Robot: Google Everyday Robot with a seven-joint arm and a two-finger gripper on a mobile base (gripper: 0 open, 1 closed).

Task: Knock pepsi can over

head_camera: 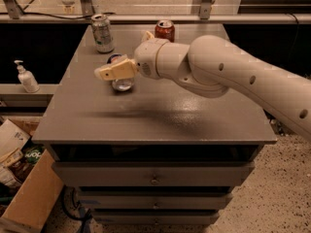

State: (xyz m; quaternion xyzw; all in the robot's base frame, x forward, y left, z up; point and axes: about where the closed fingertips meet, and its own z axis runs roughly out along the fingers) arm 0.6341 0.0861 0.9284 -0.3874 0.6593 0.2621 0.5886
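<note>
The pepsi can [122,84] is tilted far off upright on the left part of the grey table top [165,118]. Its round silver end faces me and a bit of dark blue shows behind. My gripper [100,74] lies across the can, touching it and covering most of it. Its beige fingers are spread apart, one pointing left. The cream arm reaches in from the right.
A silver-grey can [102,32] stands upright at the back left of the table and an orange-red can [164,30] at the back middle. A soap bottle [26,76] stands on a ledge to the left. A cardboard box [31,198] sits on the floor, lower left. Drawers [153,174] lie below the top.
</note>
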